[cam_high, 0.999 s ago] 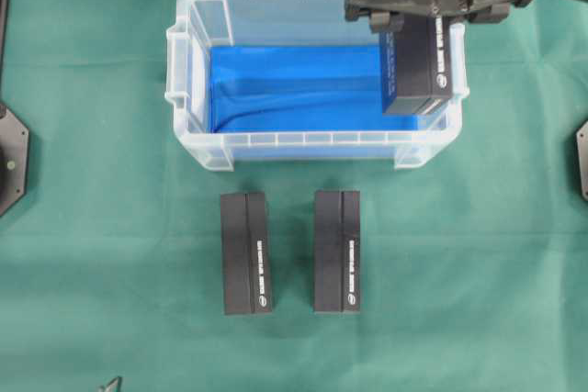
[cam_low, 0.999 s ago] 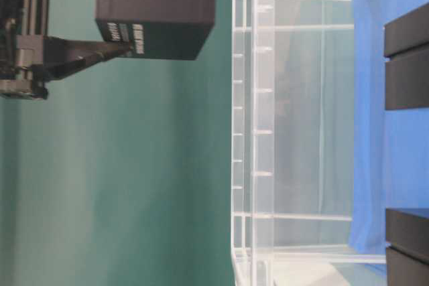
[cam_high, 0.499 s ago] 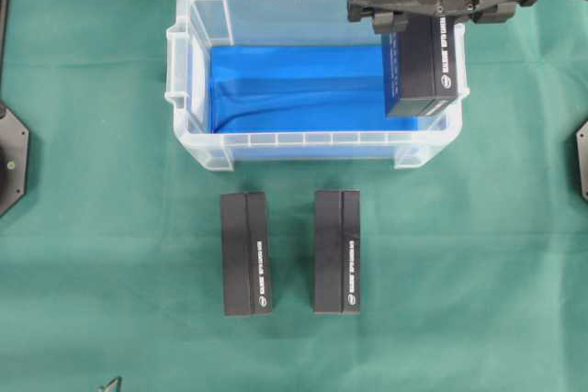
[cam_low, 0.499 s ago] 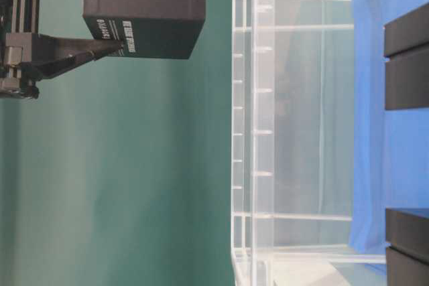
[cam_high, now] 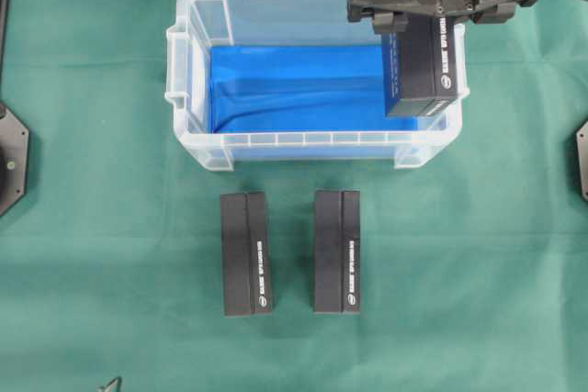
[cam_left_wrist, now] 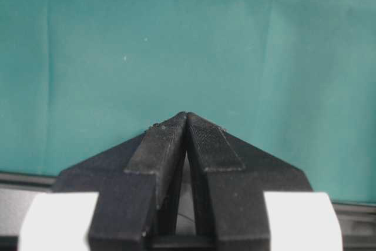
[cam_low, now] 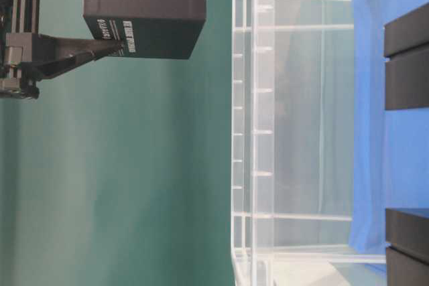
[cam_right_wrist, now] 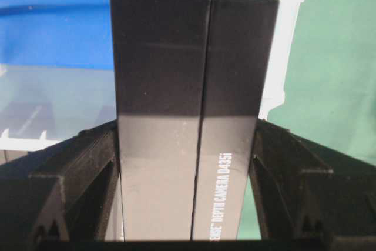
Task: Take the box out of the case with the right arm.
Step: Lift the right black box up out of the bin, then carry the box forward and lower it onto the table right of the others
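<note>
My right gripper (cam_high: 418, 20) is shut on a black box (cam_high: 423, 66) with white lettering, held by its long sides. The box (cam_right_wrist: 188, 116) fills the gap between both fingers (cam_right_wrist: 88, 168) in the right wrist view. It hangs above the right end of the clear case (cam_high: 179, 71), over the blue bottom (cam_high: 294, 89). In the table-level view, which is turned sideways, the box (cam_low: 144, 18) stands apart from the case's rim (cam_low: 242, 132). My left gripper (cam_left_wrist: 187, 116) is shut with nothing in it, over bare green cloth.
Two more black boxes (cam_high: 246, 252) (cam_high: 337, 251) lie side by side on the green cloth in front of the case. Black mounts sit at the left edge (cam_high: 11, 161) and right edge (cam_high: 582, 161) of the table.
Over the first half second the right gripper lifted the box a little higher above the case. Since then nothing has moved.
</note>
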